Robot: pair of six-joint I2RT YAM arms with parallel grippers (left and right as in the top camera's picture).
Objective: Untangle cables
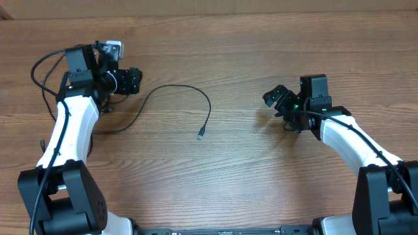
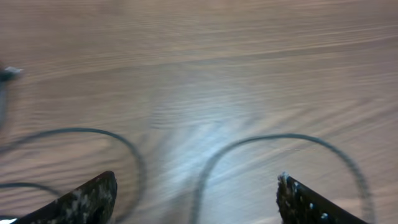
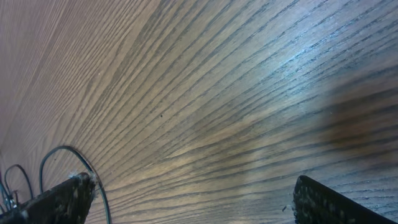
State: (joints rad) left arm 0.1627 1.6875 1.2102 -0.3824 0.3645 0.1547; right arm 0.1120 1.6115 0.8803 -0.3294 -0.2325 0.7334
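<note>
step: cable (image 1: 189, 98) lies loose, seemingly untangled | left gripper (image 2: 196, 186) open, empty, near cable's loops | right gripper (image 3: 193, 186) open, well apart from cable | next: check blurred loops there

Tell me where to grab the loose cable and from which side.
Grip the cable on the straight run just above its silver plug. Come straight down with the jaws across the cord. There it lies flat on the table as a single strand, with bare wood on either side.

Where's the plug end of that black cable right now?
Overhead view: the plug lies on the table just left of centre, between the left claw and right claw, touching neither.
</note>
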